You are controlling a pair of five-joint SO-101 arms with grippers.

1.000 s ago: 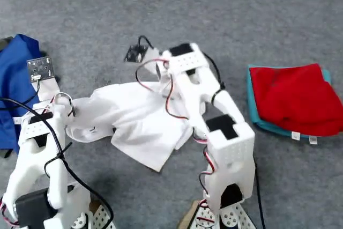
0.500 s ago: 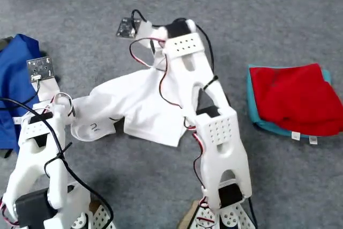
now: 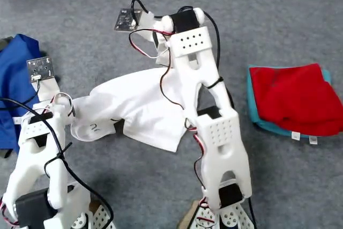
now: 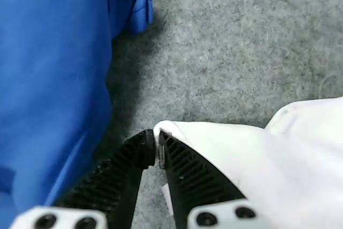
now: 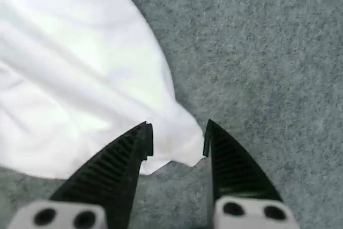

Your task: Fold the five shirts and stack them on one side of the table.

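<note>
A crumpled white shirt (image 3: pixel 134 108) lies stretched across the middle of the grey table (image 3: pixel 278 30). My left gripper (image 4: pixel 158 148) is shut on the white shirt's (image 4: pixel 278 154) edge at its left end, close to a blue shirt (image 4: pixel 48 68). My right arm (image 3: pixel 190 46) is stretched out to the far side of the table over the shirt's far corner. There my right gripper (image 5: pixel 177 138) stands open, and the corner of the white shirt (image 5: pixel 69 79) lies on the table between its fingers. The blue shirt (image 3: pixel 13 79) lies unfolded at the left edge.
At the right, a folded red shirt (image 3: pixel 295 97) rests on a folded teal shirt (image 3: pixel 257 113). A bit of dark cloth (image 3: pixel 4 41) peeks out beside the blue shirt. Bare table lies along the far side and at the front right.
My right arm has reached toward the far side, dragging the white shirt's corner with it and drawing the cloth out longer. The left arm has stayed put.
</note>
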